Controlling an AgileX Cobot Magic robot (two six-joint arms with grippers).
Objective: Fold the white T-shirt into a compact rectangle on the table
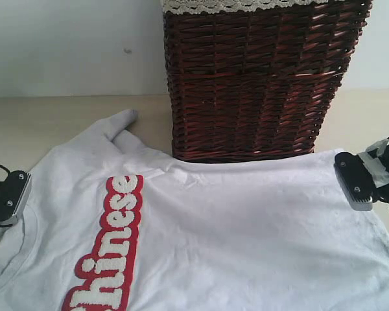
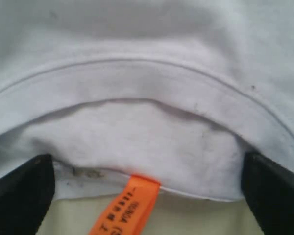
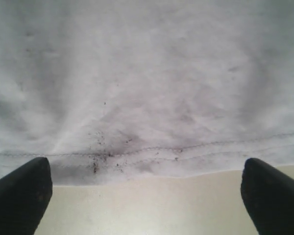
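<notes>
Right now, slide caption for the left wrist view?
Open left gripper lined up on the T-shirt collar, orange tag centred between its jaws.

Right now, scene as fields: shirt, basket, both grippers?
shirt: T-shirt spread on table, unfolded, lettering up
basket: basket standing at the shirt's far edge
left gripper: left gripper open at collar, orange tag between its fingers
right gripper: right gripper open at hem, holding nothing
</notes>
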